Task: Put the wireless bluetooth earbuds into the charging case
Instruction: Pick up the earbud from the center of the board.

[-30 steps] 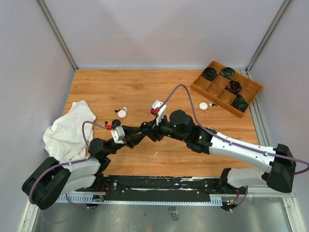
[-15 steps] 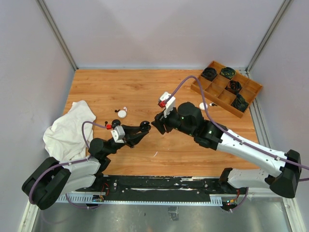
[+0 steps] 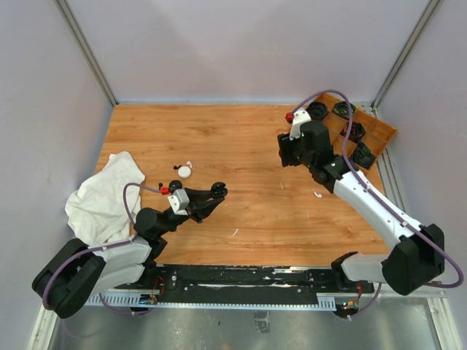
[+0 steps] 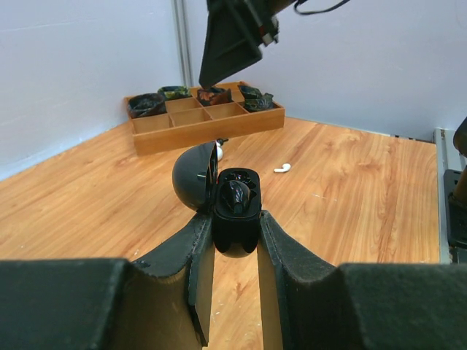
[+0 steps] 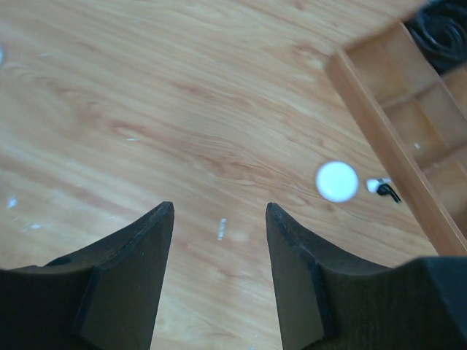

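My left gripper [image 3: 214,192] is shut on an open black charging case [image 4: 235,211] and holds it well above the table, lid [image 4: 192,177] swung to the left. A dark earbud [image 4: 238,195] sits in the case's well. My right gripper [image 3: 284,157] is open and empty, hovering at the back right over bare wood [image 5: 219,211]. A white earbud [image 3: 318,195] lies on the table by the right forearm, and also shows in the left wrist view [image 4: 282,168]. A white-and-black earbud [image 5: 381,187] lies against the tray beside a white puck [image 5: 337,181].
A wooden compartment tray [image 3: 379,131] with dark items stands at the back right. Left of centre lie a white puck [image 3: 184,172], a black puck [image 3: 175,184] and tiny earbud pieces [image 3: 189,163]. A crumpled white cloth [image 3: 102,195] lies at the left edge.
My right arm has pulled away from the left gripper and swung to the back right, towards the tray, uncovering the white earbud. The left gripper has held still with the case.
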Motion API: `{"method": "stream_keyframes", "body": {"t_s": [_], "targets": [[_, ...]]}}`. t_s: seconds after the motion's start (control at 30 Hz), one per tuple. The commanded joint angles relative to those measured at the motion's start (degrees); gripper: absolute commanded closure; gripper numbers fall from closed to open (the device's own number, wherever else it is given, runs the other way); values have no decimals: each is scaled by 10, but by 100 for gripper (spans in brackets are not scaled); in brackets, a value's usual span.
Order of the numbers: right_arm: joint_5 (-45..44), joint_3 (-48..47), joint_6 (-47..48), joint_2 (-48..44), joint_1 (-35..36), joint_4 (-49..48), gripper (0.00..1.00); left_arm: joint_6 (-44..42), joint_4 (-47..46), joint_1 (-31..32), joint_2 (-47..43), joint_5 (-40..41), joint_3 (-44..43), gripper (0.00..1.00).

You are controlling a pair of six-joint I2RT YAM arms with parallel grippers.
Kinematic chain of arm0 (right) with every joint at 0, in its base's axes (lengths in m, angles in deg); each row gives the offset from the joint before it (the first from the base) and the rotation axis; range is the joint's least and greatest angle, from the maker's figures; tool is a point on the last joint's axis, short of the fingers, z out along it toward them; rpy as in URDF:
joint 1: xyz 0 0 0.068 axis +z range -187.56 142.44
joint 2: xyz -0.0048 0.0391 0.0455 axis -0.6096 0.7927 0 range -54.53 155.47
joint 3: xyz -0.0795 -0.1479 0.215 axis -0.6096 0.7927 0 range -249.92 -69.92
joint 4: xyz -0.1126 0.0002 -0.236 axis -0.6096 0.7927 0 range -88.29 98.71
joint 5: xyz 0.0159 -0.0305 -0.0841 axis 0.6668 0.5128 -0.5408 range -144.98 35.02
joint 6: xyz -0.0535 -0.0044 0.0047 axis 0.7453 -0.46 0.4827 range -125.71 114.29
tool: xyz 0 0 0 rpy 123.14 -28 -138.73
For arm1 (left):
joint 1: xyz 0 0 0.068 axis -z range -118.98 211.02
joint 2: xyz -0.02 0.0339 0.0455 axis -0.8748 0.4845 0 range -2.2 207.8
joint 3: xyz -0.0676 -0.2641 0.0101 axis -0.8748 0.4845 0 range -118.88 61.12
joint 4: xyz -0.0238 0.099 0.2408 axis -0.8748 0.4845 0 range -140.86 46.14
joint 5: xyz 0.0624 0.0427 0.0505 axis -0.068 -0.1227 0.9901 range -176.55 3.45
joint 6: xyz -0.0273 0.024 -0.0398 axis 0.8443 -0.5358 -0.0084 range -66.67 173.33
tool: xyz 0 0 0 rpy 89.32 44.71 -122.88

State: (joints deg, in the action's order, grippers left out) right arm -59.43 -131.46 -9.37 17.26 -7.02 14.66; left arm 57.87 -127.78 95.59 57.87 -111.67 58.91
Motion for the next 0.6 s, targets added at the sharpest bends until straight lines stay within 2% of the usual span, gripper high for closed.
{"method": "stream_keyframes", "body": {"t_s": [0.0,0.37,0.57], "targets": [[-9,2,-30,42,-85,3,45,1,-11,-3,-8,6,-8,100],[64,1,-38,173,-233,-79,44,3,-8,-3,-6,4,-10,100],[112,-34,-9,242,-288,-79,43,4,-8,-3,-4,2,-11,100]]}}
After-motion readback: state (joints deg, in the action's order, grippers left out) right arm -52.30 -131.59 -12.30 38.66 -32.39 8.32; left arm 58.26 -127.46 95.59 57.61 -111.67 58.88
